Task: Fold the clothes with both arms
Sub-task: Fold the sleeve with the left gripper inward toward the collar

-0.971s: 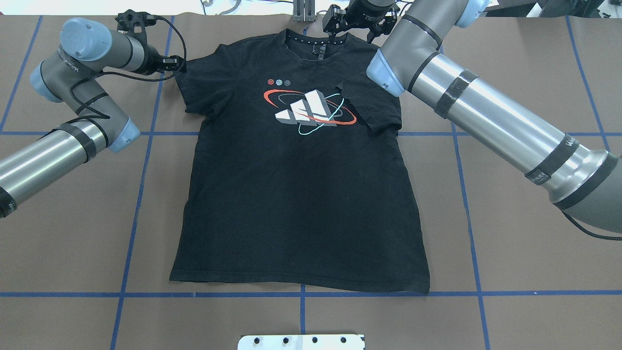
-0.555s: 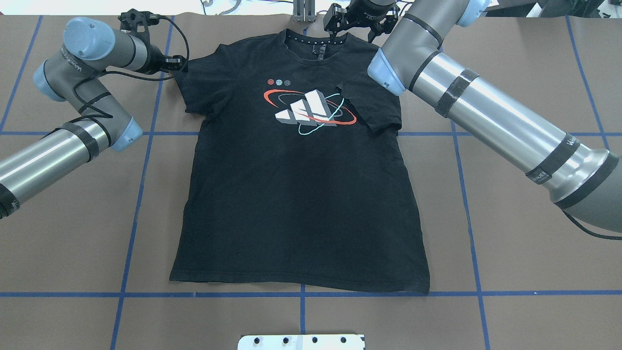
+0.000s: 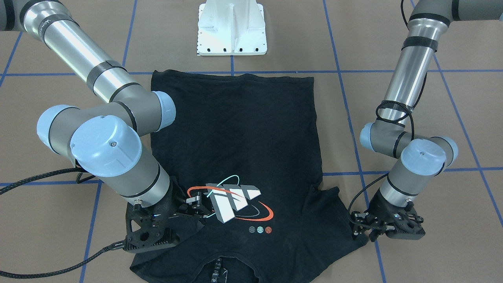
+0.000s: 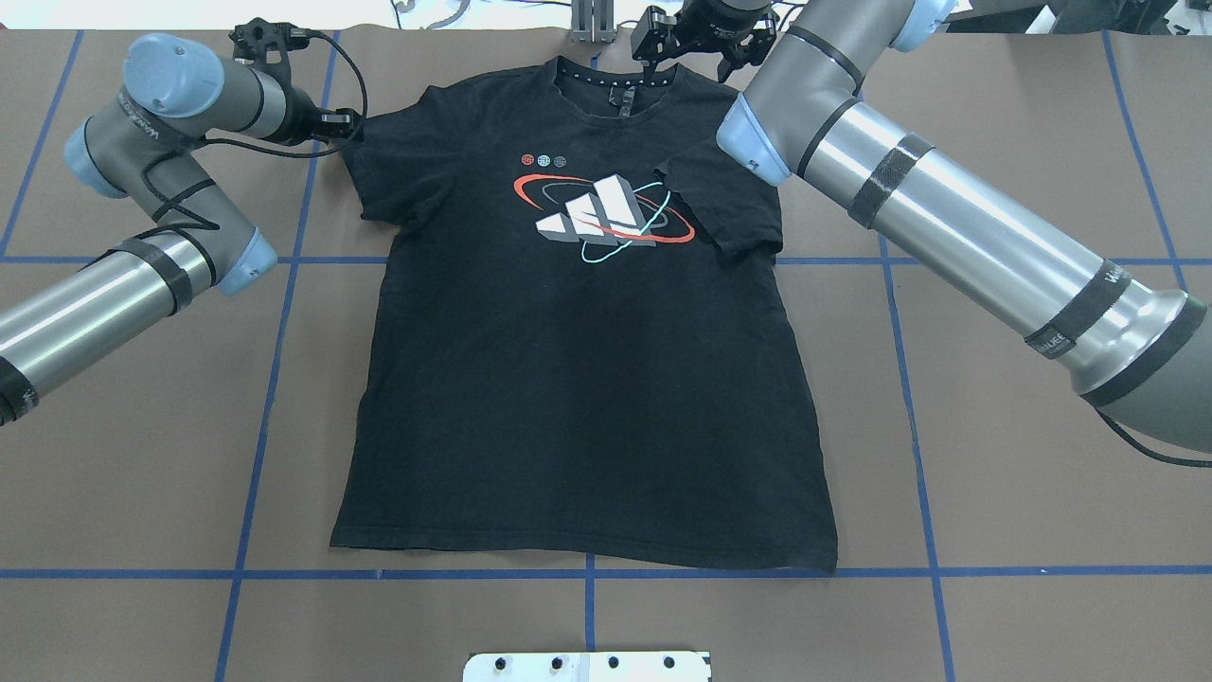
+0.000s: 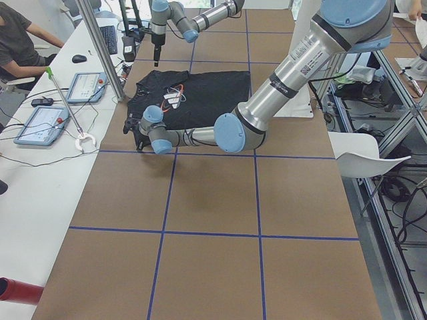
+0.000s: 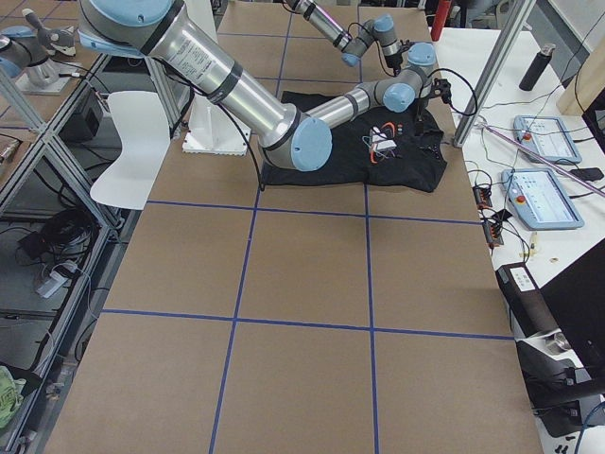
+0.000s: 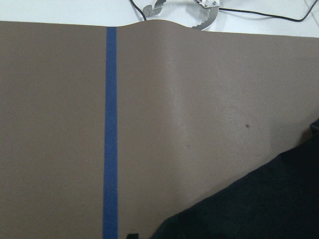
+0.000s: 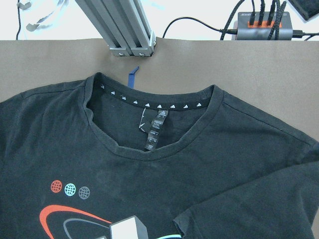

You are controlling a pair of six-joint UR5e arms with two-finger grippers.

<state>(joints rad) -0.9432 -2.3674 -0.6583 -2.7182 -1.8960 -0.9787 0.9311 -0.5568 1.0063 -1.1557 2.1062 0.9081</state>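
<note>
The black T-shirt [image 4: 568, 398] lies flat on the brown table, logo [image 4: 601, 218] up and collar at the far edge. Its right sleeve [image 4: 729, 204] is folded in over the chest, and its left sleeve [image 4: 379, 180] lies spread out. My left gripper [image 4: 343, 121] sits low at the outer tip of the left sleeve; in the front view [image 3: 361, 230] its jaws look open. My right gripper [image 3: 198, 208] hovers over the right shoulder beside the logo, looks open and holds nothing. The right wrist view shows the collar [image 8: 154, 129]. The left wrist view shows the sleeve edge [image 7: 259, 204].
The white pedestal base [image 3: 232, 27] stands just beyond the shirt's hem. An aluminium post [image 4: 592, 21] and cables sit at the table's far edge behind the collar. Blue tape lines [image 4: 275, 379] grid the brown table. A side bench holds tablets [image 5: 43, 123].
My left arm has barely moved, its gripper still at the sleeve tip. The right arm and the shirt have not visibly moved.
</note>
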